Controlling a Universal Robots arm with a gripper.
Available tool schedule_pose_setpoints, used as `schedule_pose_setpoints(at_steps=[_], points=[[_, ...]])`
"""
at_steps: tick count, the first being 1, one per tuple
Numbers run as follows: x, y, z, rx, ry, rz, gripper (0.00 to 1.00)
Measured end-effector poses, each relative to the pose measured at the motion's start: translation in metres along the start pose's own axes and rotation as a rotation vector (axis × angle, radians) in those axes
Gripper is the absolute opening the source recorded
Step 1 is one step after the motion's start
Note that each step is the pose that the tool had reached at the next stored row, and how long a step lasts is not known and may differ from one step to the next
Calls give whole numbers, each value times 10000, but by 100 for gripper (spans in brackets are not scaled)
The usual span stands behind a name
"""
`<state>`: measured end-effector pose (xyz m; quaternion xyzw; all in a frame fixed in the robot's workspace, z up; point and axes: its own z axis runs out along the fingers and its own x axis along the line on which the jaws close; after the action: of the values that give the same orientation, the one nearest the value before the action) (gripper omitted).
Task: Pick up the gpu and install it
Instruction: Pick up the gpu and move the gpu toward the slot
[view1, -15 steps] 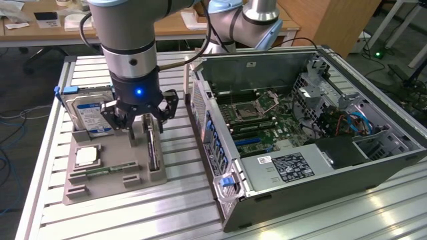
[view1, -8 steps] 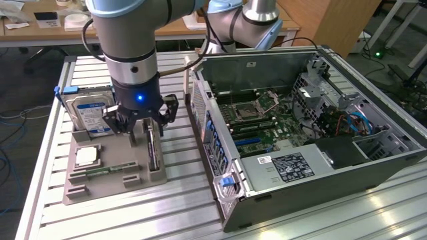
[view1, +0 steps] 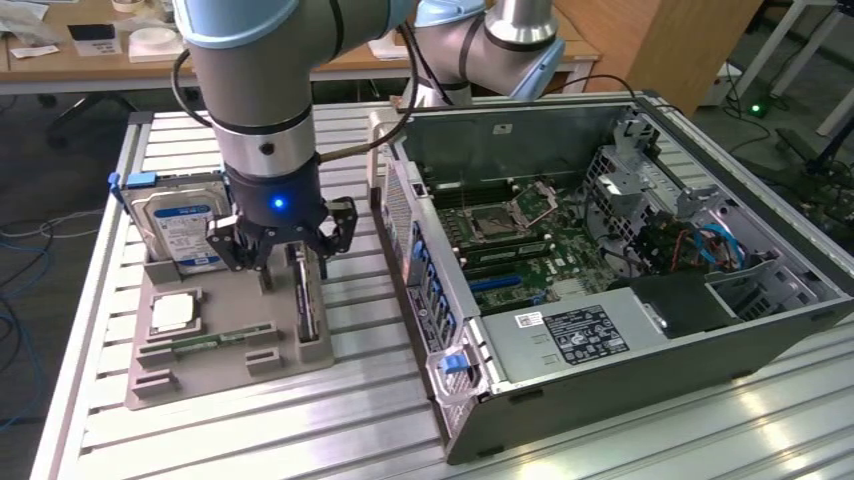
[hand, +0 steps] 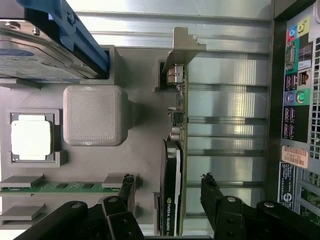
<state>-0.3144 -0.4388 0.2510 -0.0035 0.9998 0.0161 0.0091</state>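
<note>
The gpu (view1: 307, 303) stands on edge in a slot of the grey holder tray (view1: 214, 380), a thin dark card with a metal bracket at one end. My gripper (view1: 295, 254) hangs just above it, open. In the wrist view the gpu (hand: 177, 125) runs between the two black fingers (hand: 126, 187), with a gap on each side, so nothing is gripped. The gripper (hand: 167, 181) straddles the card's cooler end. The open computer case (view1: 747, 335) lies at the exterior view's right, its motherboard (view1: 534, 250) exposed.
On the same tray sit a silver hard drive with a blue-white label (view1: 180, 225), a square silver chip (view1: 174, 313) and a green memory stick (view1: 207, 343). A grey block (hand: 95, 115) rises from the tray. The case's rear port panel (hand: 295, 100) is close beside the tray.
</note>
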Motion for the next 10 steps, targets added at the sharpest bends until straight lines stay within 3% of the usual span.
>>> schedule_pose_setpoints(at_steps=[4,10], points=[[0,0,5,-3,-3,0,65],[1,-1,88,-1,-2,17,65]])
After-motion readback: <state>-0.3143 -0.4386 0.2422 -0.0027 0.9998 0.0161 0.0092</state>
